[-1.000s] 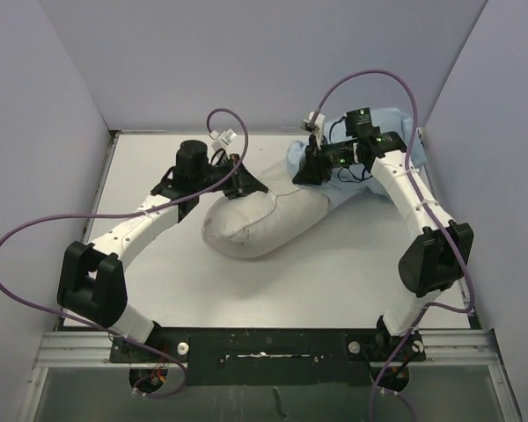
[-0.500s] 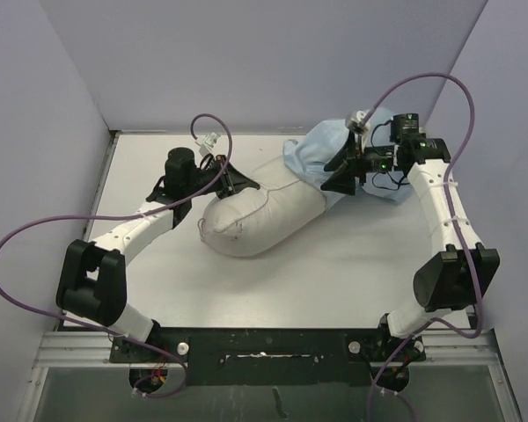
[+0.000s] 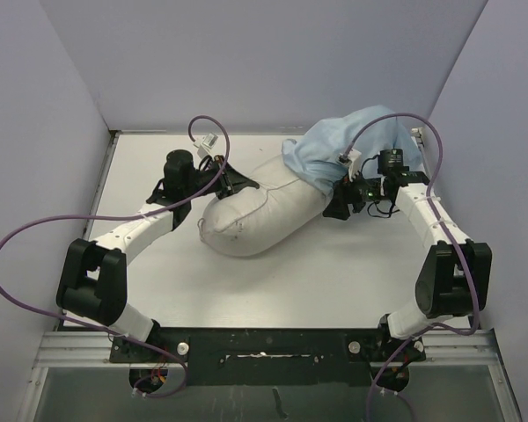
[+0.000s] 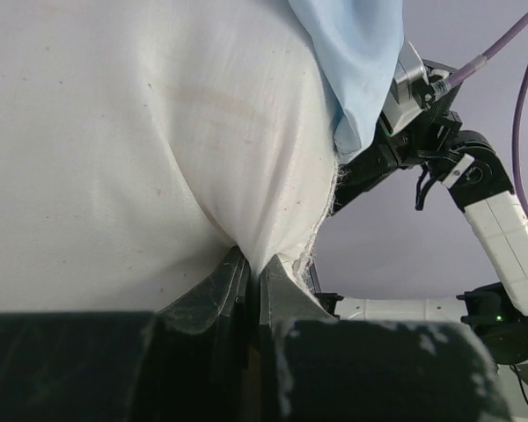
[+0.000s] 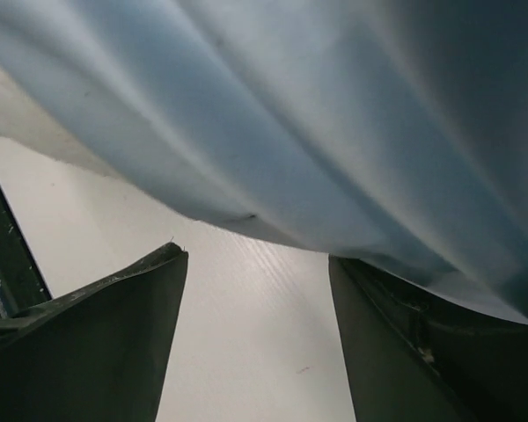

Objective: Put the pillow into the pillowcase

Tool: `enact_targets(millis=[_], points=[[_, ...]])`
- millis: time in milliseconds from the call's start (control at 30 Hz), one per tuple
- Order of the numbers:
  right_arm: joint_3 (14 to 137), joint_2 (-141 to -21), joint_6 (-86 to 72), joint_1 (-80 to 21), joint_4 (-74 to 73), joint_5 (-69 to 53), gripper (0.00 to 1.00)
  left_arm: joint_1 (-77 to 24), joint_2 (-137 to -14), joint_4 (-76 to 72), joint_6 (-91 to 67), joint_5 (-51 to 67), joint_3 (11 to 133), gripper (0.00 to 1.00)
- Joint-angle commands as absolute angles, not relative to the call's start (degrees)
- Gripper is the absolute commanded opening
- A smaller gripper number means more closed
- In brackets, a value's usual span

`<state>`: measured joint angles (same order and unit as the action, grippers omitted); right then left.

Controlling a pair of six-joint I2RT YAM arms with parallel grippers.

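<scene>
Off-white fabric, a little wrinkled and with faint stains, covered the pillow (image 3: pixel 260 215), which lay plump and long across the middle of the top view, on the white table (image 3: pixel 273 281); its upper right end was already under the pillowcase (image 3: pixel 352 145), a thin light blue sack that was heaped in the upper right of that view. I judged the pillow to be light, soft and easy to squash, so it would bend rather than slide as one piece; a seam or a corner seemed the best place to take it, because the fabric bunches there. The left gripper (image 4: pixel 251 286) had its jaws together, pinching a fold of the pillow at the seam, at the bottom centre of the left wrist view. The pillowcase looked limp and probably slippery; its hem at the open end seemed the right place to hold it. The right gripper (image 5: pixel 255 343) was moving with jaws apart but closing, holding nothing; the blue cloth hung just above its fingers (image 5: pixel 97 334).
</scene>
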<state>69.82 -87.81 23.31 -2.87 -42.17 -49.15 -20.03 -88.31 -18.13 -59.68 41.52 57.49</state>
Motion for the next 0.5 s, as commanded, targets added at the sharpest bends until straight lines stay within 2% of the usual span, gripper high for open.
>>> enact_targets(millis=[0, 267, 367, 467], points=[[70.08, -87.76, 17.93, -3.69, -31.18, -43.52, 0.66, -18.91, -89.08, -20.40, -59.94, 39.97, 56.82, 0.00], [73.77, -90.10, 16.05, -5.75, -27.99, -38.56, 0.61, -18.97, -88.75, -20.04, -59.94, 40.01, 57.04, 0.00], [76.08, -90.57, 15.95, -6.23, -28.87, -40.42, 0.50, -18.91, -88.77, -19.55, -59.62, 40.16, 57.59, 0.00], [78.36, -90.54, 16.86, -6.50, -30.83, -42.60, 0.31, -18.95, -89.01, -18.87, -59.13, 40.14, 58.27, 0.00]])
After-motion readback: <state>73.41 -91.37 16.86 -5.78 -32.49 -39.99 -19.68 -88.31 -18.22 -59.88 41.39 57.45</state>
